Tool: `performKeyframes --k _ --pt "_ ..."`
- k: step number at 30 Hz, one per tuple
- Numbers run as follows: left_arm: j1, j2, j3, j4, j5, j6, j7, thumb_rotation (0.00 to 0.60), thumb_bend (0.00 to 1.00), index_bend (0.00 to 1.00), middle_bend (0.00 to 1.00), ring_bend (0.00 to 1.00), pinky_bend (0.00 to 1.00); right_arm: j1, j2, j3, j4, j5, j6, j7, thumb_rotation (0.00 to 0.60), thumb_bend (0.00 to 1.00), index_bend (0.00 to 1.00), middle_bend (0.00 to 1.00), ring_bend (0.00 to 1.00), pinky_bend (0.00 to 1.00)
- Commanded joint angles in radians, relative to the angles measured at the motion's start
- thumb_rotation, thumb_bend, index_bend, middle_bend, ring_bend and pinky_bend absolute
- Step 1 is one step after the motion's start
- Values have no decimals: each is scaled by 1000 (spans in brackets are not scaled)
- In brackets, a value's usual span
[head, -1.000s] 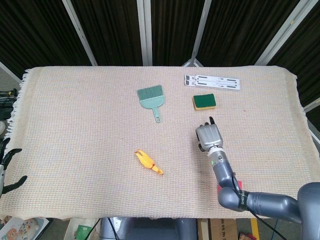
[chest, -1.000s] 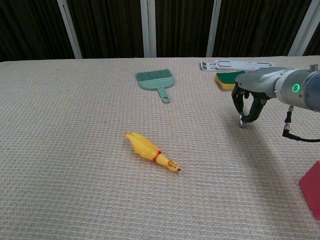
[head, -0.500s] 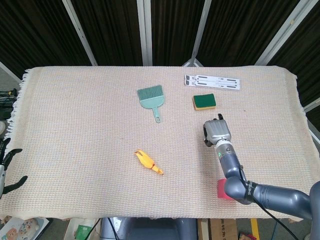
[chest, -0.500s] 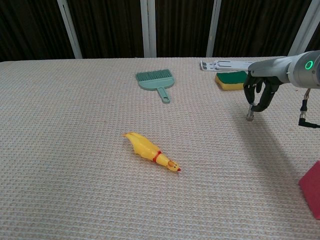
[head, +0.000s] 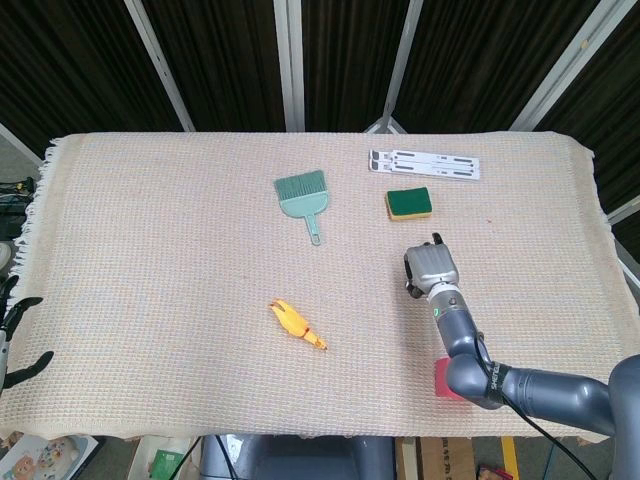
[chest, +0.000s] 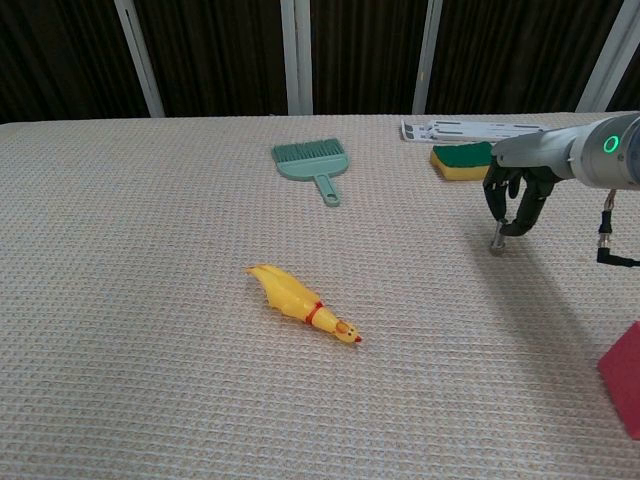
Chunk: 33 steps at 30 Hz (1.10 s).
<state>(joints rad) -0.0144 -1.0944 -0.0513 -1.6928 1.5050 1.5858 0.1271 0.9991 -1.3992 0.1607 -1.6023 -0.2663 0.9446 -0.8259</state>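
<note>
The sponge (head: 409, 203), green on top with a yellow body, lies flat on the table (head: 150, 260) just beyond the right hand (head: 427, 270), apart from it. That hand hovers palm down, fingers (chest: 497, 238) curled downward with a small metal bolt in them. The sponge looks light, soft and squashy, best pinched across its short sides. Behind it lies a white folding stand (head: 424, 165); further left are a green brush (head: 303, 199) and a yellow rubber chicken (head: 297, 324). The left hand (head: 15, 340) hangs at the table's edge, fingers apart, empty.
</note>
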Motion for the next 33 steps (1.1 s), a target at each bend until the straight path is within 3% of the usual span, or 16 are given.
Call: performKeyframes --k 1,8,20,29,33 --pt "-1 -1 0 0 0 -1 1 600 264 261 17 0 0 5 1 -6 1 1 0 1 600 395 644 374 251 66" --pt "0 -2 0 0 1 0 3 600 264 261 15 0 0 20 10 -25 -6 15 21 -14 600 394 542 373 242 66" --pt "0 -3 0 -2 -1 -2 9 600 264 261 13 0 0 44 27 -50 -21 66 21 -39 600 390 453 340 209 48" --pt "-2 -3 -1 -1 -3 -5 7 600 264 261 12 0 0 86 107 -63 -117 131 59 -108 600 194 172 241 91 1" --pt "0 -2 -1 -1 -1 -1 3 600 264 261 12 0 0 114 175 -56 -211 191 147 -156 600 170 144 225 82 0"
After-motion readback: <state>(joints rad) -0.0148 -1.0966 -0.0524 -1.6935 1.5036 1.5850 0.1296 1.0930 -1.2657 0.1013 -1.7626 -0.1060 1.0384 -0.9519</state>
